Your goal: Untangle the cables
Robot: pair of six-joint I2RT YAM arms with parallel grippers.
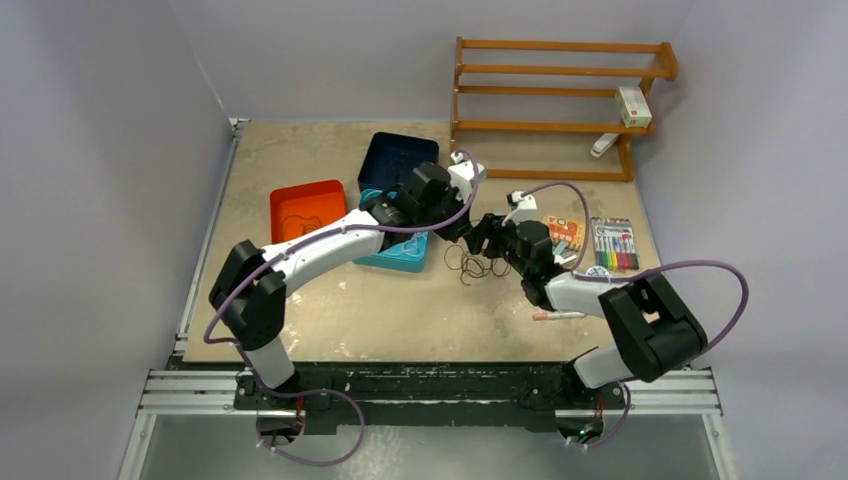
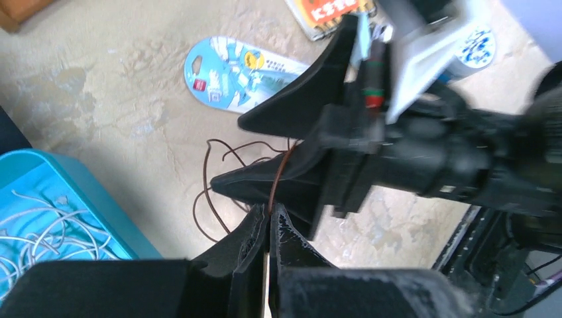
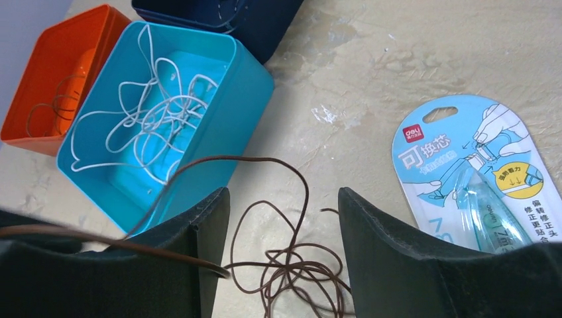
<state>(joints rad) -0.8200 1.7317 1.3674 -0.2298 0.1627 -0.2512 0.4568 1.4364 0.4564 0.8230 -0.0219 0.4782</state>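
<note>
A loose tangle of dark brown cables point(image 1: 472, 266) lies on the table between the two arms. My left gripper point(image 2: 270, 211) is shut on one brown strand that rises from the tangle point(image 2: 207, 192); in the top view this gripper point(image 1: 458, 232) hangs just above the tangle's left side. My right gripper point(image 3: 283, 195) stands open above the knot of brown cables point(image 3: 301, 268), one finger on each side and touching nothing. A taut brown strand point(image 3: 99, 242) crosses in front of its left finger. White cables point(image 3: 154, 112) lie in the teal bin point(image 3: 248, 76).
An orange bin point(image 1: 305, 205) holding a brown wire and a dark blue bin point(image 1: 395, 158) sit beside the teal bin. A correction-tape package point(image 3: 474, 169), a marker set point(image 1: 613, 243), a pink pen point(image 1: 558, 315) and a wooden rack point(image 1: 560, 105) are to the right.
</note>
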